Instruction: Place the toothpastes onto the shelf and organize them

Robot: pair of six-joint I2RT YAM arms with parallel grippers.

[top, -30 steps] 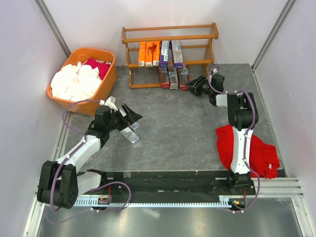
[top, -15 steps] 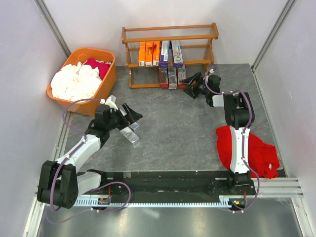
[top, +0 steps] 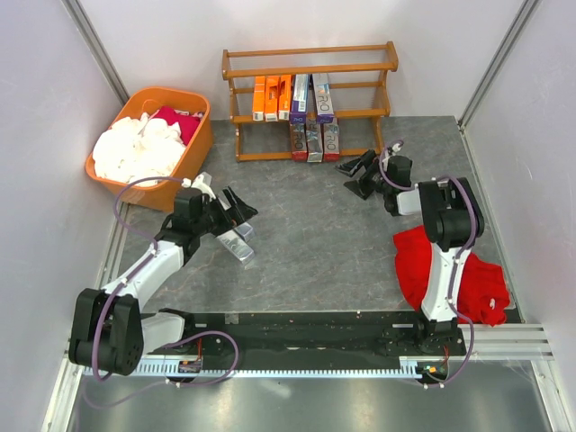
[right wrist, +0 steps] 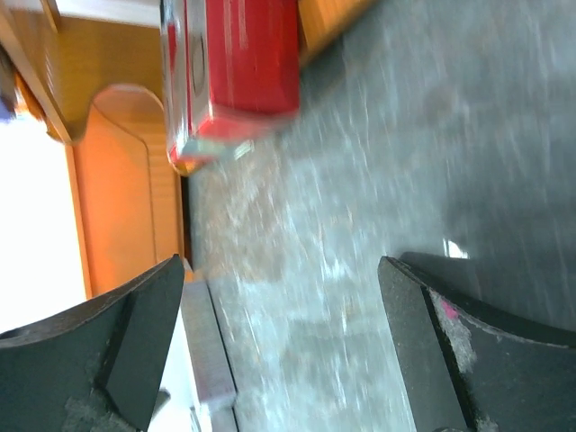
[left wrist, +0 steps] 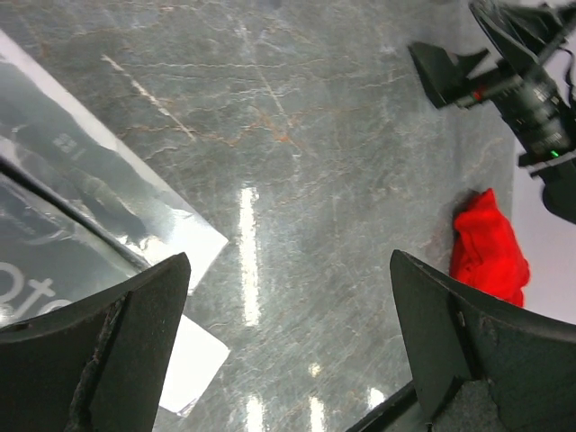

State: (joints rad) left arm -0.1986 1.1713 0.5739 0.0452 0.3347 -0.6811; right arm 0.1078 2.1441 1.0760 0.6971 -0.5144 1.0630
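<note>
The shelf [top: 310, 67] stands at the back of the table. Its middle tier holds orange toothpastes [top: 270, 97] and purple-and-white ones [top: 311, 95]; the bottom tier holds three red-and-silver ones [top: 314, 140]. The rightmost red carton [right wrist: 243, 63] shows beside the shelf's end panel [right wrist: 126, 189]. My right gripper [top: 360, 171] [right wrist: 288, 351] is open and empty, a little clear of the shelf's right foot. A silver-grey carton [top: 239, 248] [left wrist: 81, 180] lies flat on the table. My left gripper [top: 236, 216] [left wrist: 288, 333] hangs open just over its far end, holding nothing.
An orange tub [top: 184, 171] of white and red cloths sits at the back left. A red cloth [top: 450, 270] [left wrist: 486, 247] lies by the right arm's base. Grey walls close in both sides.
My right gripper opened, let go of the red carton on the bottom tier, and drew back from the shelf. The left arm has stayed put.
</note>
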